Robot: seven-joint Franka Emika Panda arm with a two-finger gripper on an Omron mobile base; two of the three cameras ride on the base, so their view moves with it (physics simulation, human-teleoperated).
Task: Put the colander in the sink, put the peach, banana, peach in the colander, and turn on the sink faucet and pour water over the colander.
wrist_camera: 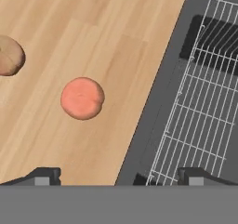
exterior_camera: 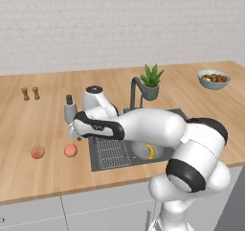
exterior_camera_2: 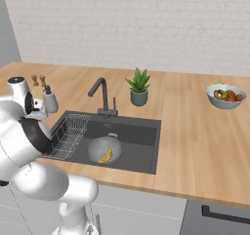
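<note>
above counter by sink (wrist_camera: 186, 102) edge: claw (wrist_camera: 120, 175) spread wide, holding nothing, apart from nearer peach (wrist_camera: 82, 98).

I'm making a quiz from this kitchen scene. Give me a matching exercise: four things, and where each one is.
Things:
1. banana
2. colander
3. nearer peach
4. fruit bowl

Places:
A. on the counter left of the sink
B. inside the colander
C. on the counter far right of the sink
D. in the sink basin

Pairs: 1-B, 2-D, 3-A, 4-C
</note>
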